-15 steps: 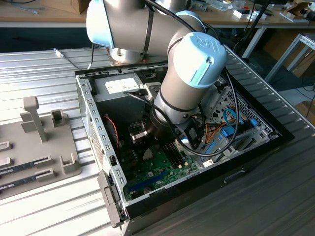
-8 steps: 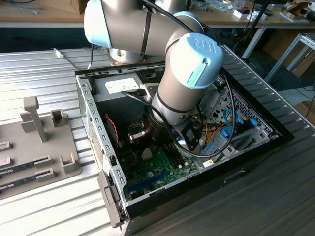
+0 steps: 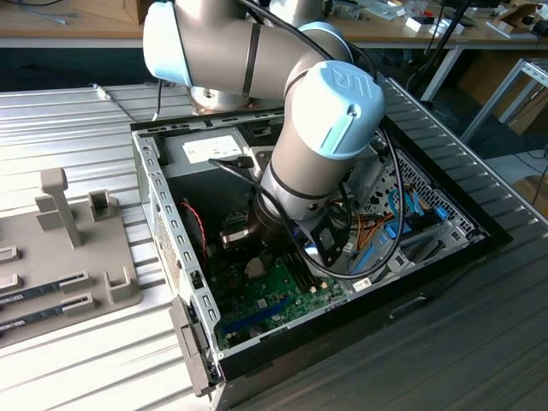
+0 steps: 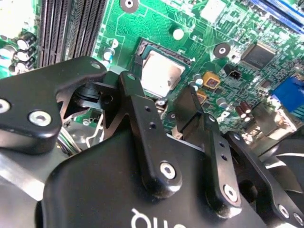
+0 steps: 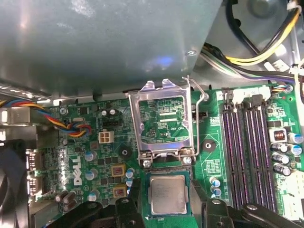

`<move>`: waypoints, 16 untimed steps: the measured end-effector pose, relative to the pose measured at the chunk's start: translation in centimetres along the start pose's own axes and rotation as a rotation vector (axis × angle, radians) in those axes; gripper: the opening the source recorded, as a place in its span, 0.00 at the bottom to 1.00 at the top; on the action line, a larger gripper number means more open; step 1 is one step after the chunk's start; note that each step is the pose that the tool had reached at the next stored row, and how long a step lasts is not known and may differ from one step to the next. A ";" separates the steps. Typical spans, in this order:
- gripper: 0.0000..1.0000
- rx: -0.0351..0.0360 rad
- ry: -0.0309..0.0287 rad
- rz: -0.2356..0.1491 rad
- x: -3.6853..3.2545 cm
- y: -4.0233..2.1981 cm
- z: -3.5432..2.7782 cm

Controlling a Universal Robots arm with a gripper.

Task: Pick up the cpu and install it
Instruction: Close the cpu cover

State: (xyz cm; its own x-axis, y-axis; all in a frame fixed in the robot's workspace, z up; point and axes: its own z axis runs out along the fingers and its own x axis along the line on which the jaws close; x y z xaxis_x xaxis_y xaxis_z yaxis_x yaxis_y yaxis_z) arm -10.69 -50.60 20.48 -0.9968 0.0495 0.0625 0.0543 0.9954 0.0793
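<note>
The cpu (image 5: pixel 167 194) (image 4: pixel 161 73), a square chip with a silver lid and a green rim, lies flat in the socket on the green motherboard (image 5: pixel 95 156). The socket's metal load plate (image 5: pixel 164 121) stands swung up behind it. My gripper (image 5: pixel 165 186) (image 4: pixel 159 86) hovers over the chip, open. Its black fingers (image 4: pixel 135 109) stand on either side of the cpu, and in the first wrist view a strip of board shows between each one and the chip. In the exterior view the arm (image 3: pixel 317 145) reaches down into the computer case (image 3: pixel 163 197).
Memory slots (image 5: pixel 247 156) run beside the socket, and bundled cables (image 5: pixel 247 57) hang near the case wall. The grey power supply (image 3: pixel 214 150) sits at the back of the case. A grey fixture (image 3: pixel 68 248) holding memory sticks (image 3: pixel 43 287) lies on the exterior view's left.
</note>
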 end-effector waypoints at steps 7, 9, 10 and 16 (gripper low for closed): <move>0.53 0.0028 0.0024 -0.031 -0.07 -0.02 0.14; 0.53 0.0049 0.0024 -0.031 -0.17 -0.02 0.21; 0.53 0.0063 0.0024 -0.032 -0.23 -0.02 0.23; 0.53 0.0099 0.0024 -0.032 -0.30 -0.06 0.42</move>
State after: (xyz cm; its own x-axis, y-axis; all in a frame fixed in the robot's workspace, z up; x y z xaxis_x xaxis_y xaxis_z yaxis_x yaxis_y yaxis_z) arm -10.42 -50.64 20.05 -0.9979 0.0172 0.0625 0.0217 0.9972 0.0715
